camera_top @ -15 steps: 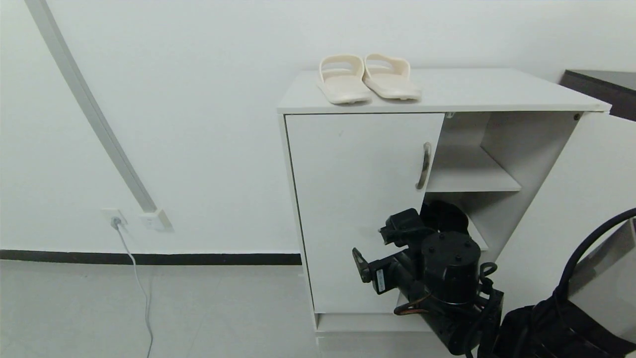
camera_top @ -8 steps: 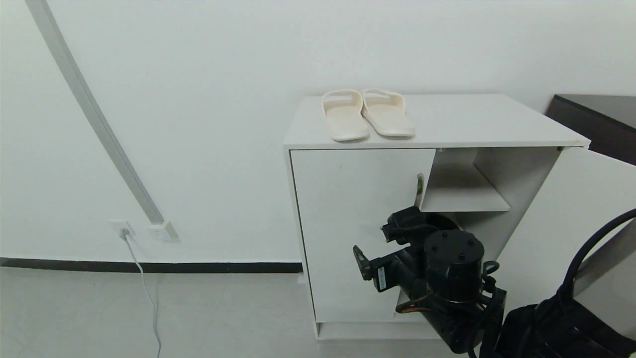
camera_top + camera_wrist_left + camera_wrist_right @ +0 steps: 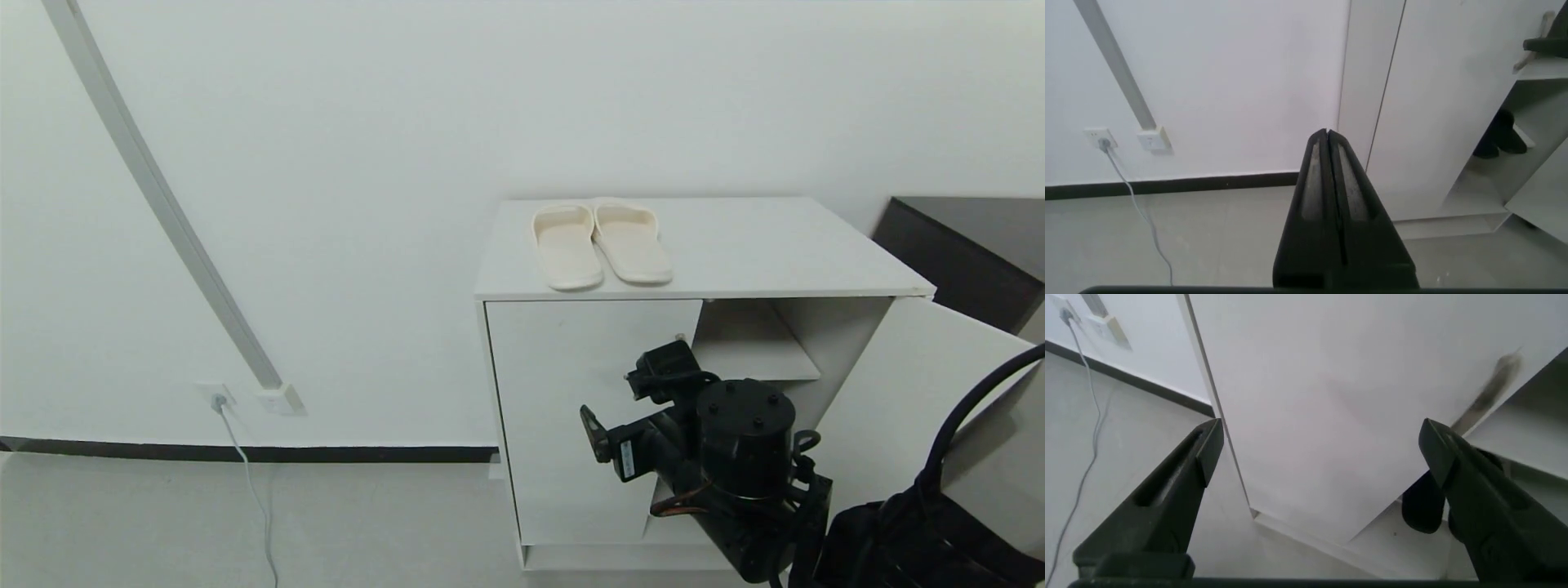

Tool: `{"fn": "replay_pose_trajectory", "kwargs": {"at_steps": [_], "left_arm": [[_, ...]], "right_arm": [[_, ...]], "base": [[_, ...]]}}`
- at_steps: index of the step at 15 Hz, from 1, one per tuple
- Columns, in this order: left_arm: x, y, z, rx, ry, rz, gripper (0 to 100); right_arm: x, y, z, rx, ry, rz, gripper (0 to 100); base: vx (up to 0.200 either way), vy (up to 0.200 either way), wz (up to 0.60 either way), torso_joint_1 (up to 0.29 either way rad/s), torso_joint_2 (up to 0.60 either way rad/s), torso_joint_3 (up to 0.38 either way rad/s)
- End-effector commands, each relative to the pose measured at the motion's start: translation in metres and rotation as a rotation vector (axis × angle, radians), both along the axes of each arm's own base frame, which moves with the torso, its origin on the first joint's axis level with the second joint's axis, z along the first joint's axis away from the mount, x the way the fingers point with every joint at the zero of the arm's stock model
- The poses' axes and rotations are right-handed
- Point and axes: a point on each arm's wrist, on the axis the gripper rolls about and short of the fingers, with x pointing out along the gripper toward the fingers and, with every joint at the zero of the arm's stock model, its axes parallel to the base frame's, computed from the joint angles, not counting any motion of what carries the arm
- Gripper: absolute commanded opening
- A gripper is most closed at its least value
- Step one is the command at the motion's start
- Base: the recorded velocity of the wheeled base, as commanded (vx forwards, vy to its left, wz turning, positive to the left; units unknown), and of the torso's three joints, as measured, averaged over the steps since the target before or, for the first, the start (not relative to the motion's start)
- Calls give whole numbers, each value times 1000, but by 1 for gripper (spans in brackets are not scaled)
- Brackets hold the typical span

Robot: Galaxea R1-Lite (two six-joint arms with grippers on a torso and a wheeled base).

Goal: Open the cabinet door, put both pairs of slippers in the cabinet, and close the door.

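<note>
Presently: slippers [image 3: 602, 245], one pair, cabinet top [image 3: 759, 245], nine o'clock side; likely light, pliable, so you should pinch both together mid-length. Left tool [image 3: 1328, 163] clenched, empty; right tool [image 3: 1320, 437] released.

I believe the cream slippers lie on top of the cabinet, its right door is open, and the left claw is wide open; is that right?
Not quite: the left claw is shut, with no gap showing, as the left wrist view shows. The cream slippers do lie on top of the cabinet, and its right door is open.
</note>
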Motion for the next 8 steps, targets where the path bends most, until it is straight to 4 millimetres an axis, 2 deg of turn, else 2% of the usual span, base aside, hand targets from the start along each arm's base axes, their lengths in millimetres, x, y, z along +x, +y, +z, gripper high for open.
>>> {"fn": "replay_pose_trajectory", "kwargs": {"at_steps": [1,8], "left_arm": [[0,0,0,0,0,0,0],[0,0,0,-1,0,0,0]], "right_arm": [[-1,0,-1,-4,3,0,100],[-1,-1,0,1,1,0,100]], "base": [[0,0,0,222,-530,-320],[0,0,0,251,-577,-331]]}}
